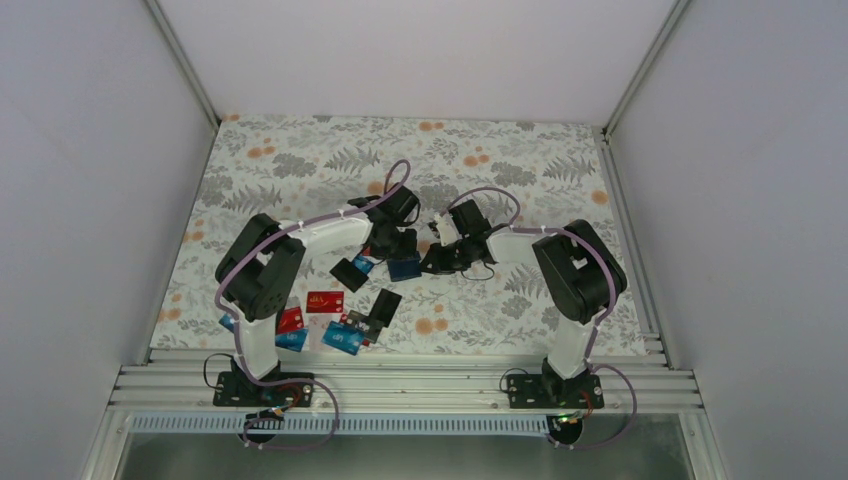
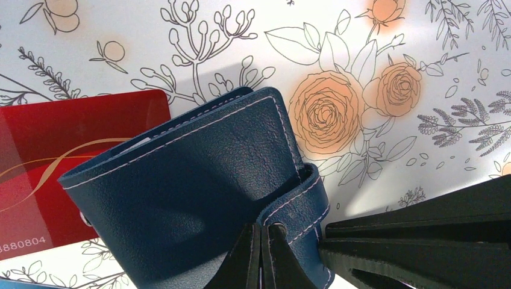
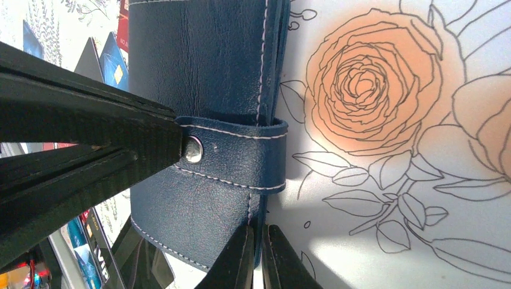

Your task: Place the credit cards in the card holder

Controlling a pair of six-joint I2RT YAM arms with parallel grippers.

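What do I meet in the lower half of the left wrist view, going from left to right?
red card → card holder → right gripper

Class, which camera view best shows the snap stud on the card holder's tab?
Right wrist: the stud sits sharp on the card holder tab. Left wrist shows the stud only partly; top view, a tiny navy patch.

A floral-printed cloth [image 1: 300,160] lies flat between plain white walls [image 1: 420,50].
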